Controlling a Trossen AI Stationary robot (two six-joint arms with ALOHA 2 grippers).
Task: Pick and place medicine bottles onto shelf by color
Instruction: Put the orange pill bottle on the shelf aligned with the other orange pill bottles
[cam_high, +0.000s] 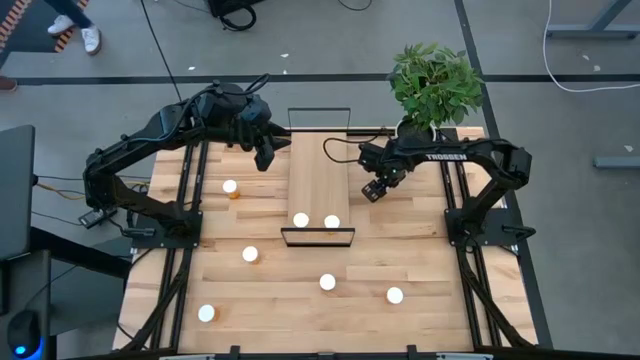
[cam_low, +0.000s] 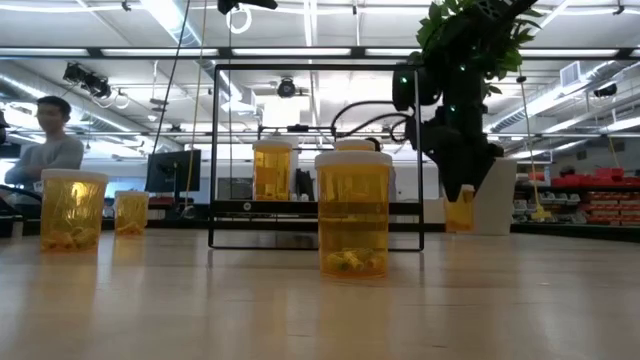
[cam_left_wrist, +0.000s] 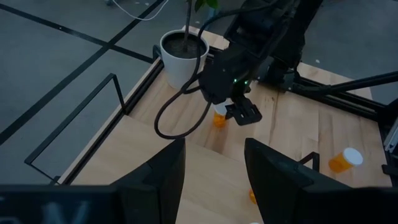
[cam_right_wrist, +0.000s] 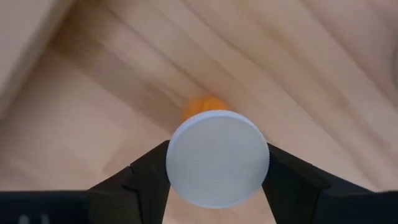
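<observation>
My right gripper (cam_high: 374, 190) points down just right of the shelf (cam_high: 318, 160) and is shut on an orange medicine bottle (cam_left_wrist: 219, 117) with a white cap. Two white-capped bottles (cam_high: 300, 220) (cam_high: 331, 222) stand on the shelf's near end. Several more bottles stand on the tabletop, among them one left of the shelf (cam_high: 230, 187) and ones nearer the front (cam_high: 250, 254) (cam_high: 327, 282) (cam_high: 394, 295). My left gripper (cam_left_wrist: 214, 177) hovers open and holding nothing above the shelf's far left corner (cam_high: 263, 155). My right gripper pinches the bottle's round white cap (cam_right_wrist: 217, 158) between its two fingers (cam_right_wrist: 149, 177), one on each side of the rim. The fingers come from above, pointing down. The bottle hangs upright below them (cam_low: 459, 208); its base seems just clear of the table.
A white pot with a green plant (cam_high: 432, 100) stands at the table's far right corner, close behind my right arm. Black wire frames rise at both ends of the shelf (cam_high: 318, 237). A person (cam_low: 50, 140) sits beyond the table on the left.
</observation>
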